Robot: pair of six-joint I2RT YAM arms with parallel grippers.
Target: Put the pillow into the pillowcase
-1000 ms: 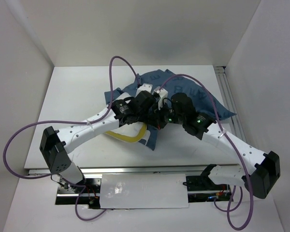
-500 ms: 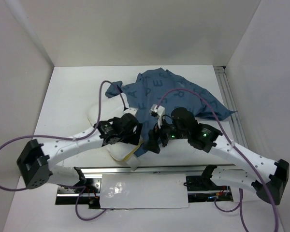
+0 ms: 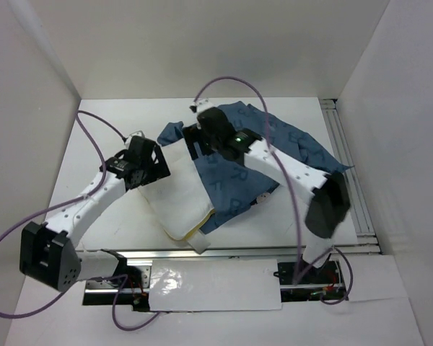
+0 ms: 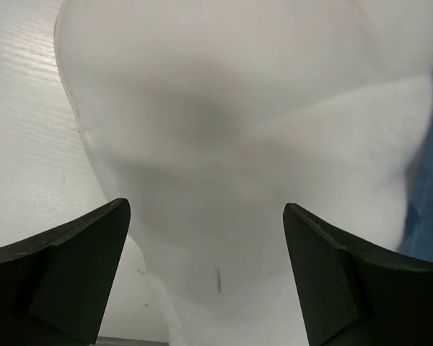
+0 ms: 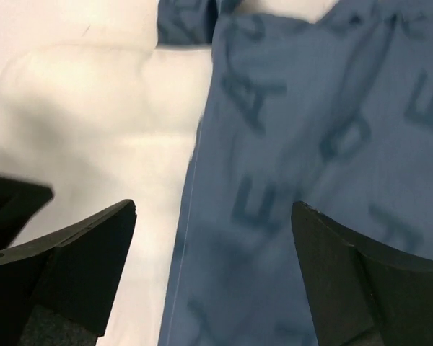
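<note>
The white pillow (image 3: 175,196) lies left of centre, its right side on top of the edge of the blue lettered pillowcase (image 3: 281,148); a pale-yellow seam shows at its near corner. My left gripper (image 3: 157,168) hovers over the pillow's far left end, open and holding nothing. In the left wrist view the pillow (image 4: 224,137) fills the frame between the spread fingers (image 4: 65,277) of that gripper (image 4: 206,281). My right gripper (image 3: 199,137) is open above the line where pillow overlaps pillowcase; nothing sits between the jaws of the gripper (image 5: 213,277).
The pillowcase spreads in folds toward the back right of the white table (image 3: 101,209). White walls enclose the table on three sides. A rail (image 3: 343,144) runs along the right edge. Purple cables loop above both arms.
Both grippers have opened and let go of the cloth. The left arm swung left, the right arm reached farther back. More of the pillow lies bare.
</note>
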